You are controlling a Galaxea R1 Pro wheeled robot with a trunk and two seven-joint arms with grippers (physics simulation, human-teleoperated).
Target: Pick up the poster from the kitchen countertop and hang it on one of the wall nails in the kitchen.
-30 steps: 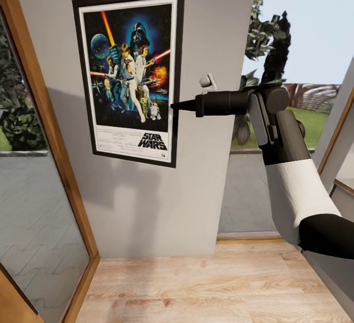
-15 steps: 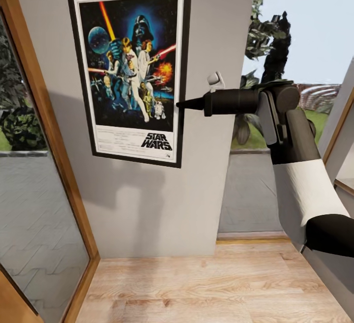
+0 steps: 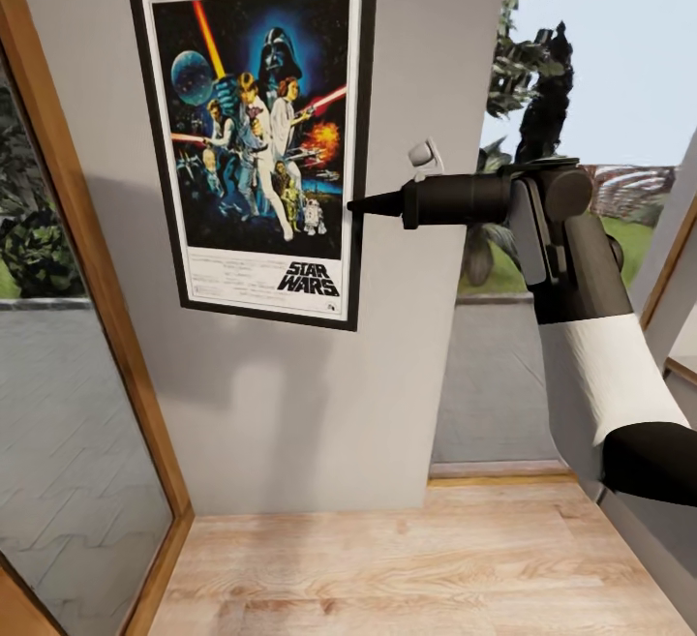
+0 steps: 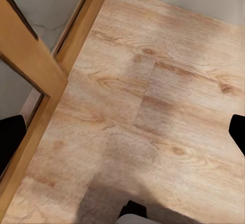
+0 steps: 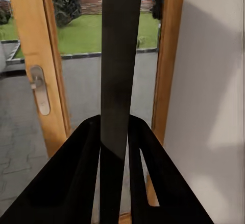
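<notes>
One poster [image 3: 254, 137] is held in the air in front of the pale grey wall [image 3: 290, 404] in the upper left of the head view, its black frame tilted slightly, and the right end effector [image 3: 360, 205] is pinching the frame's right edge at about mid-height; in the right wrist view that edge [image 5: 120, 65] runs as a dark strip between the two pressed-in fingers [image 5: 81, 173]. Pickup looks finished, but the carry is still under way, and the print sits at hanging height. What remains, as I judge it, is finishing the carry, settling it on a nail, letting go and drawing the arm away; no nail is visible, and it is not hooked yet. The left end effector [image 4: 122, 132] points down at the light wood floor [image 4: 168, 106] near a wooden door frame [image 4: 46, 81], its dark fingertips [image 4: 10, 137] spread wide at the picture's edges, holding nothing
</notes>
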